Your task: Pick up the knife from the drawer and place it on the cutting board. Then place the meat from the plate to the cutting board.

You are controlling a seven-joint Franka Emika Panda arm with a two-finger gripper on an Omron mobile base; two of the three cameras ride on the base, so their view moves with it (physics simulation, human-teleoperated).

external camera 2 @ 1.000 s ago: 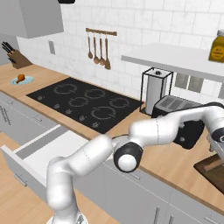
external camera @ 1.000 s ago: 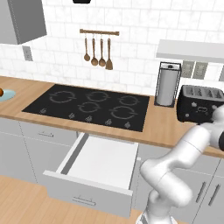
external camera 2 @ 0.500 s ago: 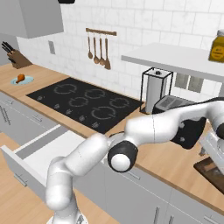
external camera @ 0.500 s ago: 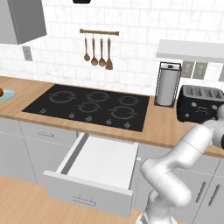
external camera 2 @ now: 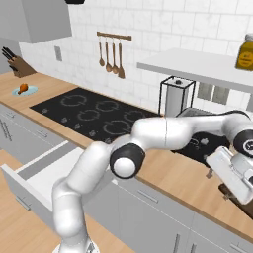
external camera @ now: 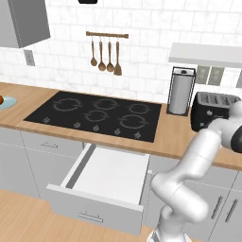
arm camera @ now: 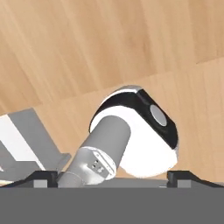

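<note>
The drawer [external camera: 106,182] stands pulled out at the near edge, below the tabletop [external camera: 170,137]; its white floor looks bare as far as the left base view shows it, and no knife can be made out there. In the right base view the arm's elbow [external camera 2: 127,160] hangs just above the drawer's right end and covers part of it.

The arm reaches far to the right over the tabletop. The gripper [arm camera: 113,176] shows its two dark fingertips [arm camera: 43,176] standing far apart at the bottom of the hand view, with nothing between them: it is wide and holds nothing. In the right base view the hand sits at the right edge, over a dark patch on the tabletop that is too cut off to name.

Behind the drawer lies the black hob [external camera: 97,115], flat and bare. To its right, near the wall, stand a paper towel roll on a holder [external camera: 181,90] and, just beside it, a black toaster [external camera: 211,109], partly hidden by the forearm in both base views.

Far to the left, the plate [external camera 2: 24,90] lies on the tabletop with the meat [external camera 2: 22,88] on it, well apart from the gripper. Beyond it, in the corner, is a knife block [external camera 2: 17,64] with black handles.

On the far wall a rail of wooden spoons [external camera: 106,55] hangs above the hob. A shelf [external camera 2: 197,66] on the right carries a yellow jar [external camera 2: 245,52].
</note>
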